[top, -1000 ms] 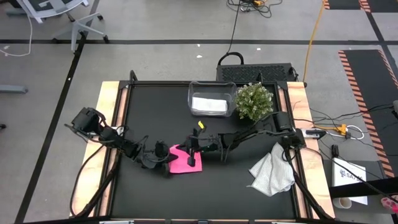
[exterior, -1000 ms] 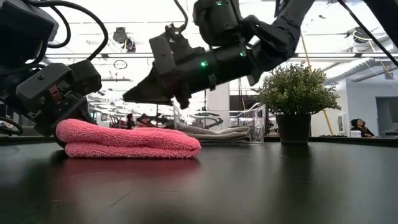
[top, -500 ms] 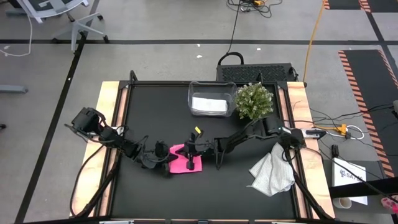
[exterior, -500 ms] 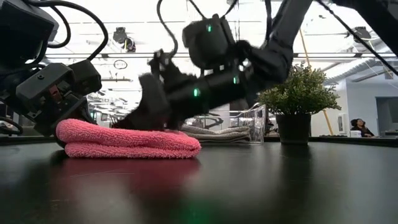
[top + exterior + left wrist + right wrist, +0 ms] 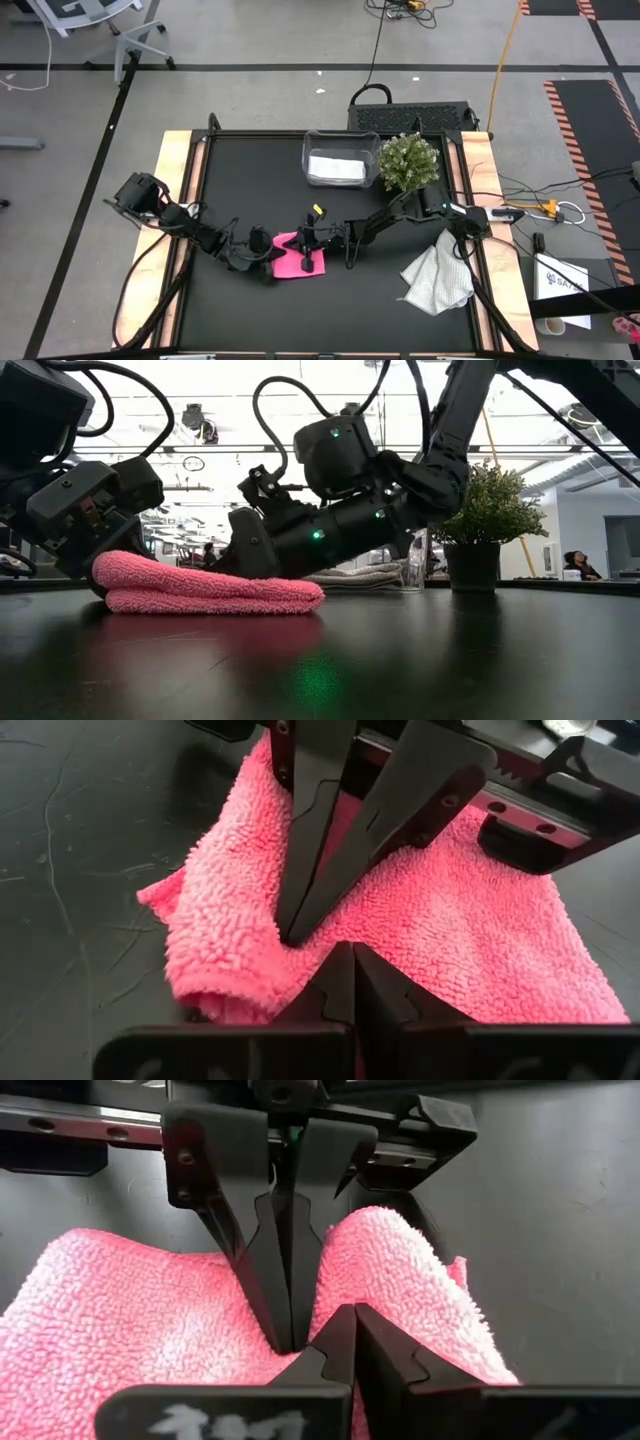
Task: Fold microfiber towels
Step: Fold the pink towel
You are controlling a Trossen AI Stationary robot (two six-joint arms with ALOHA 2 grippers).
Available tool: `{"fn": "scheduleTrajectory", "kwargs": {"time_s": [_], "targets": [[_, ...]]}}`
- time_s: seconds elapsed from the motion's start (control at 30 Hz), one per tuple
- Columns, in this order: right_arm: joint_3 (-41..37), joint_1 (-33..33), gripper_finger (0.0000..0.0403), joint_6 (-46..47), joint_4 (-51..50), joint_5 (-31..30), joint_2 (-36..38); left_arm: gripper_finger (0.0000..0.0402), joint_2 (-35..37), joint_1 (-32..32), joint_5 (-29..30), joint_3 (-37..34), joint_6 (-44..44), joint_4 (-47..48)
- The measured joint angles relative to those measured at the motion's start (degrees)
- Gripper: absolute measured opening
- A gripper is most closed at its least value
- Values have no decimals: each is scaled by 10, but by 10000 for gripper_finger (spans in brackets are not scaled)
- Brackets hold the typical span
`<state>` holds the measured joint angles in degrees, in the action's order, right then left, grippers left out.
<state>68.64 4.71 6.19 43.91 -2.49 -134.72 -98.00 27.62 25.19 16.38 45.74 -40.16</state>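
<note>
A bright pink microfiber towel (image 5: 300,258) lies folded on the black table (image 5: 240,180), its thick layers showing in the low view (image 5: 210,588). My left gripper (image 5: 352,954) reaches in from the table's left, shut, with its tips on the towel. My right gripper (image 5: 352,1312) reaches in from the right, also shut, and its tips (image 5: 292,934) meet the towel close to the left one's. A crumpled white towel (image 5: 437,281) lies at the table's right edge. Another white towel (image 5: 336,168) lies folded inside the clear bin (image 5: 310,150). My left gripper presses its shut fingertips (image 5: 286,1342) into the pink towel's top face, toward its left side. It comes slanting down from the table's left. The pile dents around the tips, and the towel stays flat on the table. My right gripper presses its shut fingertips down on the pink towel's top face (image 5: 270,945), right beside my left gripper's tips. It comes slanting down from the table's right. The cloth bunches into a small ridge beside the tips; the towel rests on the table.
A potted green plant (image 5: 408,162) stands at the back, right of the bin. Cables and a white box (image 5: 560,280) lie off the table's right edge. Bare black tabletop (image 5: 250,170) stretches behind and in front of the pink towel.
My right gripper has come down from above the pink towel until its shut tips rest on the towel's top, tipping a little more downward. The towel and my left gripper have kept their place.
</note>
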Motion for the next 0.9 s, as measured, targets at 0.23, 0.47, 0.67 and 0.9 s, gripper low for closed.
{"fn": "scheduleTrajectory", "kwargs": {"time_s": [0.23, 0.47, 0.67, 0.9], "targets": [[-48, -3, 0, -3, 18, 0, 7, 0, 0, 0, 0, 0, 3, 1], [-58, -4, 0, -65, -74, -3, 91, 0, 0, 0, 0, 0, 4, 2], [-61, -2, 0, -73, -144, -8, 177, 0, 0, 0, 0, 0, 3, 1], [-59, 34, 0, 16, -129, -10, 204, 0, 0, 0, 2, 0, 2, 0]]}}
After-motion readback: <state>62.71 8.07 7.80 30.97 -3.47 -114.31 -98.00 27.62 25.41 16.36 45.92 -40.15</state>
